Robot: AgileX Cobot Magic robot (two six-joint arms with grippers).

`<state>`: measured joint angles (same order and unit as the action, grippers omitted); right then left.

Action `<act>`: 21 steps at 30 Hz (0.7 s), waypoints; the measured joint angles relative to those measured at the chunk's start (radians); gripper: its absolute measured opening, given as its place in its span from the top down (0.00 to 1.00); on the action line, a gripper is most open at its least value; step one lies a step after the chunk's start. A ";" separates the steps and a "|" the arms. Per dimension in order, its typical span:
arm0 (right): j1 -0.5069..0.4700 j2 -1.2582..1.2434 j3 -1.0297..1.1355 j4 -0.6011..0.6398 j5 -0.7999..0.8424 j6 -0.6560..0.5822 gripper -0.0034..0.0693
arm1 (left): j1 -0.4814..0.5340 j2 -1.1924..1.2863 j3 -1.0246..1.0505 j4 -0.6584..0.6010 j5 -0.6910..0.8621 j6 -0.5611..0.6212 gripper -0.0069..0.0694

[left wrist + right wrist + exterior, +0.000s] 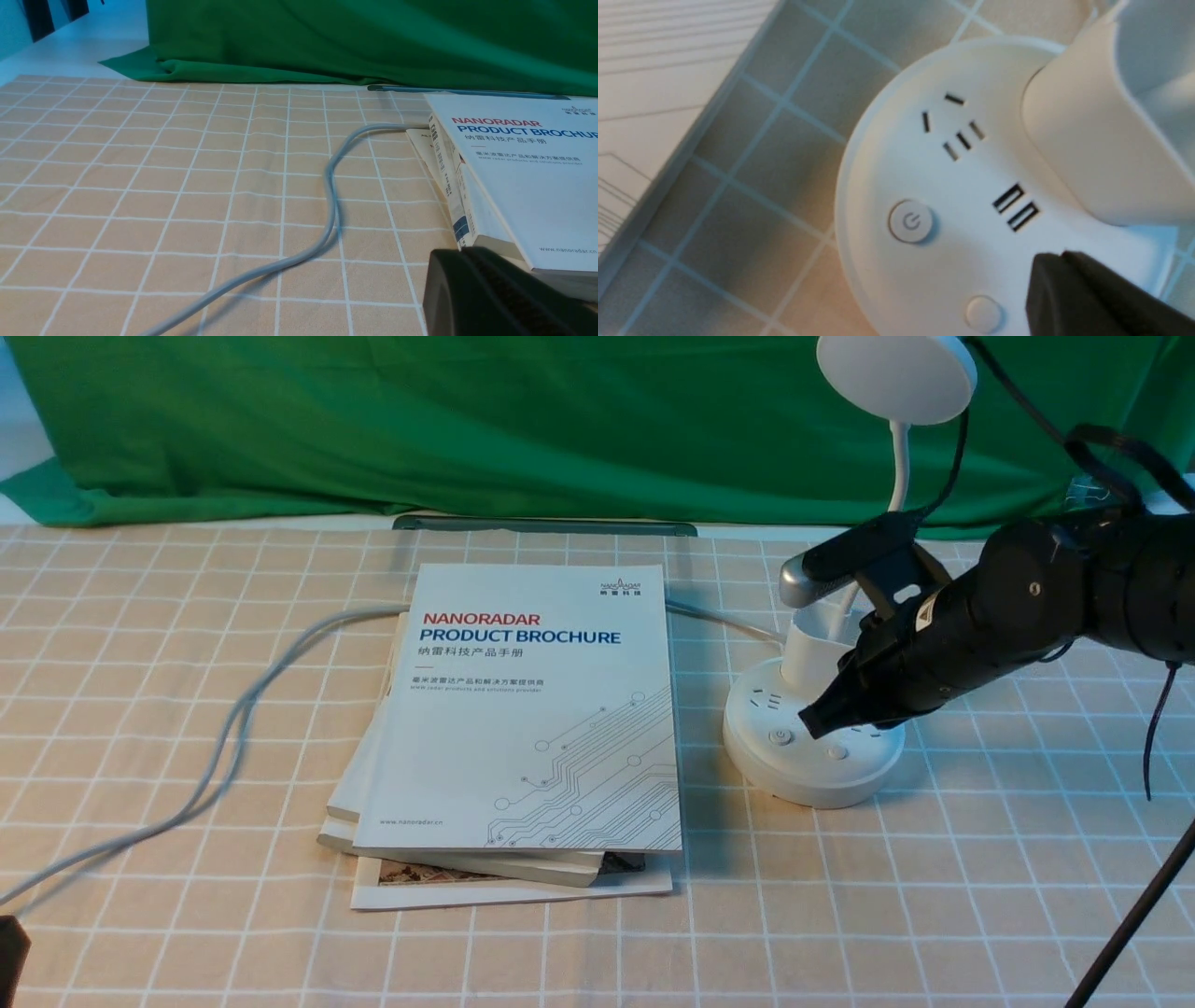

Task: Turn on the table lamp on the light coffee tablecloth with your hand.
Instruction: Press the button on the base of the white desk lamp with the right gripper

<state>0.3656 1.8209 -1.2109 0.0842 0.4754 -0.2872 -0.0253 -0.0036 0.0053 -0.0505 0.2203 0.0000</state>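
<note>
The white table lamp stands at the right on the light coffee tablecloth (187, 616). Its disc head (896, 378) is at the top of a thin gooseneck, and its round base (794, 775) is below. My right gripper (810, 723), the hand, is shut and empty. It points down at the base (896, 289). In the right wrist view its tip (1057, 261) hangs just over the base top between the USB slots (1015, 207) and a plain button (983, 313). The power button (910, 221) is uncovered beside it. My left gripper (462, 254) is shut and empty, raised beside the brochures.
A stack of brochures (532, 728) lies in the middle of the cloth, left of the lamp. A grey cable (233, 709) runs from under the stack towards the front left. A green backdrop (467, 420) hangs behind. The lamp's cup-shaped holder (1087, 140) rises beside the right gripper.
</note>
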 joint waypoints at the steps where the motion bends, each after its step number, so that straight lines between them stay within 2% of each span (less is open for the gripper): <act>1: -0.001 -0.003 0.004 0.000 -0.003 0.000 0.91 | 0.000 0.000 0.000 0.000 0.000 0.000 0.88; 21: 0.007 0.029 0.066 -0.001 -0.070 0.000 0.91 | 0.000 0.000 0.000 0.000 0.000 0.000 0.88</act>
<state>0.3722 1.8499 -1.1448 0.0830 0.4054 -0.2872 -0.0253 -0.0036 0.0053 -0.0505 0.2203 0.0000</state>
